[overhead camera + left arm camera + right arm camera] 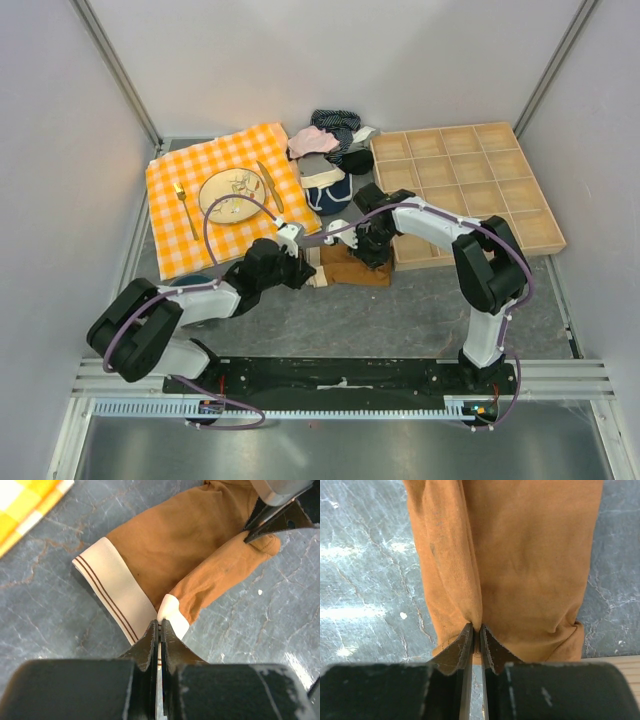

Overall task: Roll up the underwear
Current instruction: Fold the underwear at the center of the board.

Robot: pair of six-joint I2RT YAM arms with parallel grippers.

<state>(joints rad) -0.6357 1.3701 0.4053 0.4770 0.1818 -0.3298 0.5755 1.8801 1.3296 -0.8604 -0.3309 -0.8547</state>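
At the left end of the soft rust-brown fabric underwear (190, 550), the left jaws are pressed together, pinching the edge of its cream, brown-striped waistband (112, 587). At the right end, the right jaws are almost closed and nip a raised crease of the brown fabric (530, 555). Between the two grips the garment lies on the grey marbled tabletop (400, 310), with one long side folded over onto the rest. It sits near the middle of the tabletop (358, 268). Just to its left is the near right corner of an orange-and-white checked cloth (180, 240), which carries a round cream plate (232, 195), a fork (183, 205) and a knife (270, 185). Just to its right is a shallow wooden tray of square compartments (470, 190). A heap of mixed garments (330, 150) lies beyond it on the far side.
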